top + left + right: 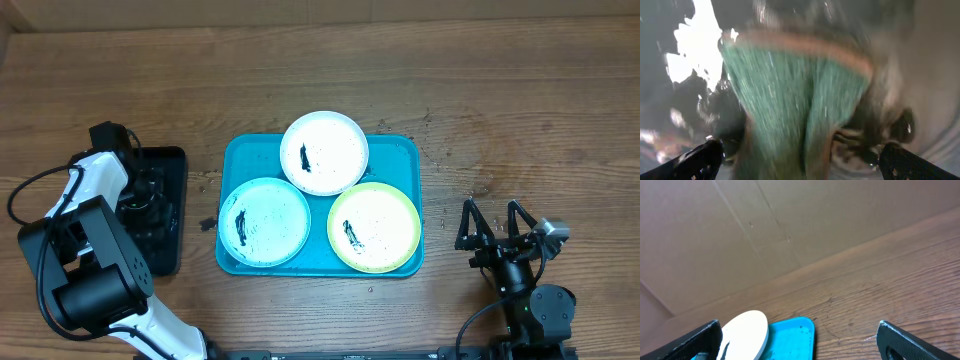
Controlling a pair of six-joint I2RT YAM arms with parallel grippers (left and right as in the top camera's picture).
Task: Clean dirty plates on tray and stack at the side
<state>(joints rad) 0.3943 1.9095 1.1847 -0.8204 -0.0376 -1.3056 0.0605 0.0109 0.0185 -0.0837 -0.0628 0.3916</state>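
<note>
Nearest, at the small black rectangular tray [172, 160]: left gripper [799, 154] spread wide over a green scouring sponge [790, 100], not yet clamped; right gripper [491, 214] parted, empty. Farther, on the large turquoise plastic tray [402, 150]: yellow-green round plate [380, 215], light blue plate [270, 222], white plate [330, 145] rearmost, all smeared. Seemingly nothing cleaned or stacked.

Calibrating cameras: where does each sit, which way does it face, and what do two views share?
Overhead: above the table, looking straight down on tray, plates, left arm, right arm.
Left wrist: close, blurred, facing a green pad; own fingers at bottom corners.
Right wrist: low, facing across the table; own fingers at bottom corners.
Shared: overhead and right wrist both show white plate and tray.
</note>
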